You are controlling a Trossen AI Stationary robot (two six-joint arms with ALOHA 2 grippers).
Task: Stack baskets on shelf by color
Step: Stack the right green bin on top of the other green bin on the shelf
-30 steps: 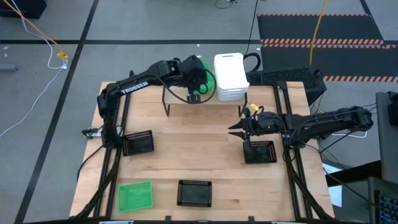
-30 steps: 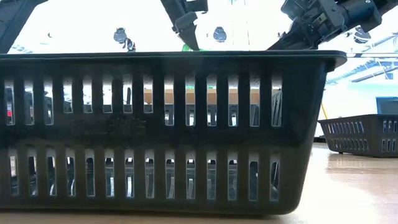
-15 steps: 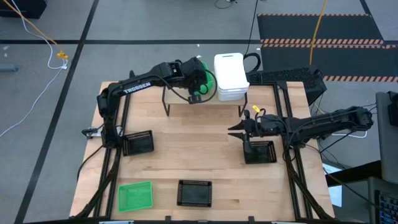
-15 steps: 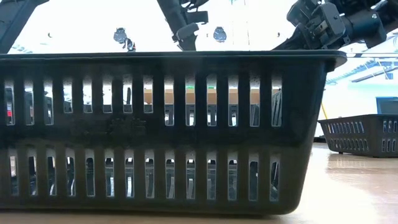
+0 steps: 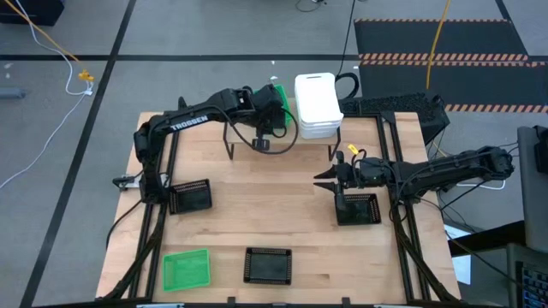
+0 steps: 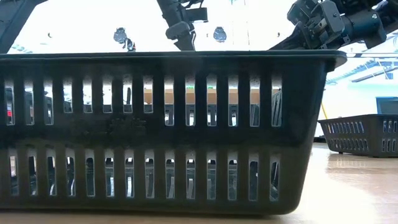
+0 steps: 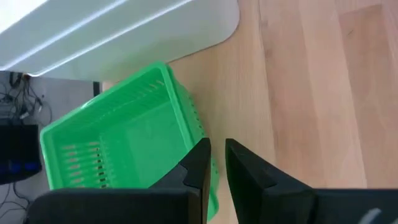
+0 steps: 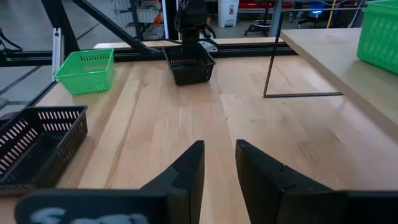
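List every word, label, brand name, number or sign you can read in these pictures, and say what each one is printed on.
"TROSSEN": white letters along the dark left robot arm, read in the high view.
Pale lettering on the dark body of the right gripper, at the right wrist view's bottom edge: too blurred to read.
No readable text shows on the black mesh plastic basket that fills the low view, on the green mesh plastic basket, or on the light-wood tabletop.

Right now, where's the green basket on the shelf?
High view: green basket sits on the shelf just left of the white stack, under the left end effector.
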